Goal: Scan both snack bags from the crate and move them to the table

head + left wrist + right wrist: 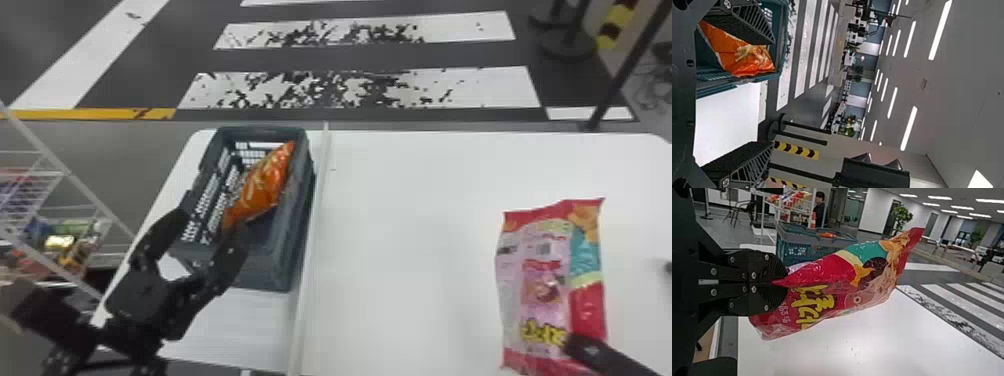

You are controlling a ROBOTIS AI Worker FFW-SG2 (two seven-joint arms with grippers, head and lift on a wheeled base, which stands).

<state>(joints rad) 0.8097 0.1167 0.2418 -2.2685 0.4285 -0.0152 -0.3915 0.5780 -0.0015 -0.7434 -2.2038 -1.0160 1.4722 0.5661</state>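
My left gripper [200,225] stands open at the near end of the dark crate [277,270], close to the orange snack bag [265,185] that leans inside it. In the left wrist view the fingers of the left gripper [770,92] are wide apart, with the orange bag [744,53] beside one of them in the crate [734,84]. At the right, my right gripper [575,345] is shut on the edge of the pink and red snack bag [545,280], over the table. The right wrist view has the gripper [783,282] pinching that bag [828,270].
The white table [410,225] reaches from the crate to the right side, with a raised strip [315,225] running beside the crate. A wire shelf [35,172] with packed goods stands at the left. Dark posts [620,70] rise beyond the table's far right corner.
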